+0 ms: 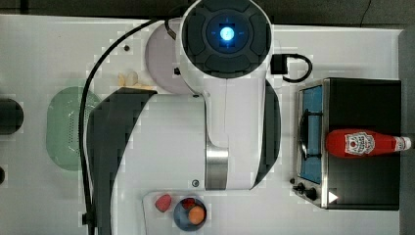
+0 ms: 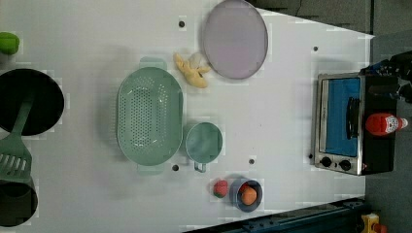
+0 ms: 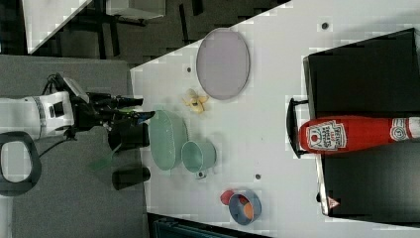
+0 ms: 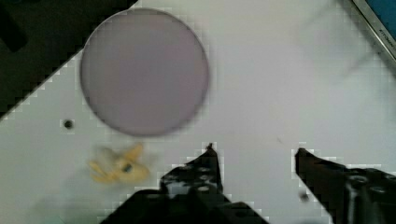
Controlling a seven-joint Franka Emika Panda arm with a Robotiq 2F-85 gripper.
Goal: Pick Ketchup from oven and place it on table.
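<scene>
Ketchup lies on the oven roof, well away from your tool

Your tool (image 4: 254,161) hangs released, its two dark fingers (image 4: 205,168) spread with nothing between them, and beneath it you have bare white surface (image 4: 289,84), a round lilac plate (image 4: 144,70) and a scrap of yellow peel (image 4: 116,169). In the right view the tool (image 3: 141,109) sits at the far left, past the green colander (image 3: 167,140).

Your target is the ketchup (image 1: 364,143). It is not inside the oven (image 1: 362,98); it lies on its side on the black top, about midway along it. In the top view its long axis runs left to right, fat base over the glass door side, white cap (image 1: 405,143) at the back edge. The right view shows the same: the ketchup (image 3: 356,134) flat across the oven (image 3: 366,74), label end by the door handle.

So the bottle is well apart from your tool, off to the top view's right, with open surface between. Judging from this, you need to travel toward the oven and turn the tool so its fingers close across the bottle's width, not along its length. A round bottle lying flat may roll if nudged.
</scene>
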